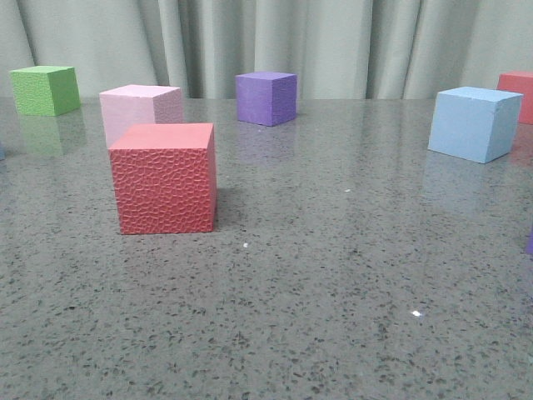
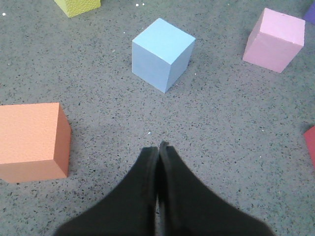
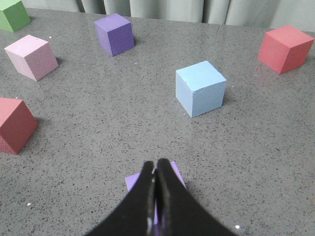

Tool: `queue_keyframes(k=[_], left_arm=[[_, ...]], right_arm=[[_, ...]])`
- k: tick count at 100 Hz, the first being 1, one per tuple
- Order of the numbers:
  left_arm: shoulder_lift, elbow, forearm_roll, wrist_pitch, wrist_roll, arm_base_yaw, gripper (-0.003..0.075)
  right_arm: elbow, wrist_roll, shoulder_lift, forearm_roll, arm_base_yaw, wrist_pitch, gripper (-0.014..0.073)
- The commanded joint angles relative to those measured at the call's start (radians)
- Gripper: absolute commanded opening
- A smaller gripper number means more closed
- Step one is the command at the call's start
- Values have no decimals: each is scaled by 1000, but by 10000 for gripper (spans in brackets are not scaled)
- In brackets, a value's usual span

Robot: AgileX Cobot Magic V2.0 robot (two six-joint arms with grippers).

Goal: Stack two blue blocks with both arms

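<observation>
Grey speckled stone tabletop [image 1: 333, 283], pale grey curtain [image 1: 333, 42] behind it. Going left to right in the front view we see a green cube [image 1: 46, 90] at the far left, a pink cube [image 1: 140, 112] next, and just in front of it a textured red cube [image 1: 165, 177], nearest the camera. Purple cube [image 1: 266, 97] sits far centre by the curtain. One blue block [image 1: 473, 123] stands on the table at the right, well apart from the red textured one, with another red cube [image 1: 518, 93] cut by the frame edge just behind it.

No arms in the front view. Left gripper [image 2: 158, 146] shows only in its wrist view: fingers pressed together, holding nothing, above bare table. Ahead of it we see a second blue block [image 2: 162, 54] resting on the table, an orange-looking cube [image 2: 32, 140] to one side, a pink cube beyond.

Right gripper [image 3: 155, 162] in its wrist view: fingers also pressed together, empty, hovering over a small lilac cube [image 3: 174, 174] partly hidden under them. The right-hand blue block sits ahead of it, faint crack near its top edge, apart from the fingertips.
</observation>
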Motion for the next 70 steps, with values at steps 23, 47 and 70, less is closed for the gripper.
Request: queue_keyframes(k=[23,47,70], left_arm=[[11,-35,-7,-61,38,2,132],[11,-35,-8,-54,82,2,663],[11,-35,-8,-53,85,2,675]], right_arm=[[-30,-8,16,16,-6,-54,45],[-30,-8,16,16,-6,-60,595],[-30,-8,16,16,-6,-75,586]])
